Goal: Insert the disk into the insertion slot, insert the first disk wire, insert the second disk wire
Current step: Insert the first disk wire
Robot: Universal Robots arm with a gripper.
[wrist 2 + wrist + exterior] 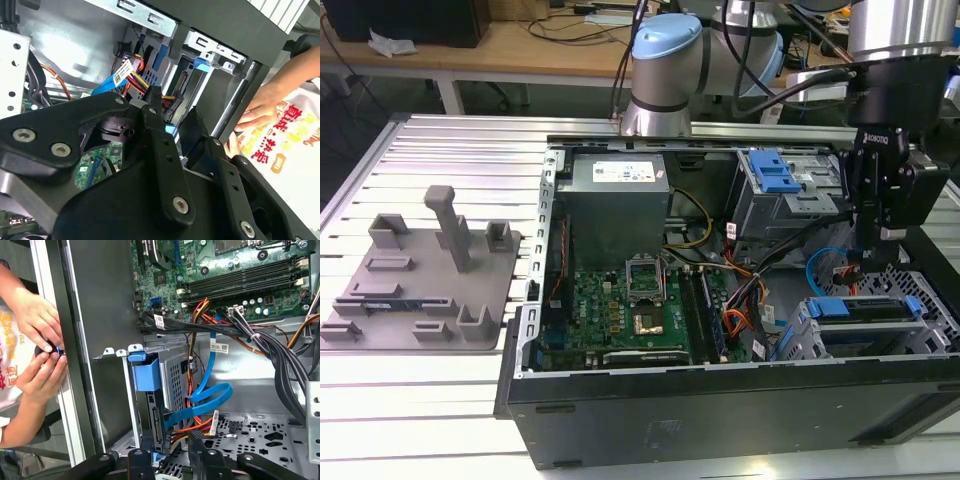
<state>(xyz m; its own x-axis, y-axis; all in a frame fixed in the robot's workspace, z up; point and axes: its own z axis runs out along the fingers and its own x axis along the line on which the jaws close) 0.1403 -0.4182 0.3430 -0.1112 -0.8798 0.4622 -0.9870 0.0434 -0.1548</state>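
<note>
The big tabletop (440, 400) holds the open computer case (700, 415). My arm hangs over the end of the case at the exterior view's right. The end effector (868, 245) is down low among the wires, just beside the insertion slot (905, 283). I cannot tell if it is gripping something or holding nothing. The disk (860, 308) sits inside the slot, so that part looks done to me.

Here is what worries me. The second disk wire (212, 395) makes a loose loop right by the end effector. The bundle of orange and yellow wires (200, 426) lies close to it too. If I move sideways or pull up fast, I think I could hook a wire and yank its plug out, or bend it. If a plug goes in crooked, pushing hard could break it. A person's hands (34, 315) are at the outside edge of the case, near my arm. A big swing that way could hit them.
</note>
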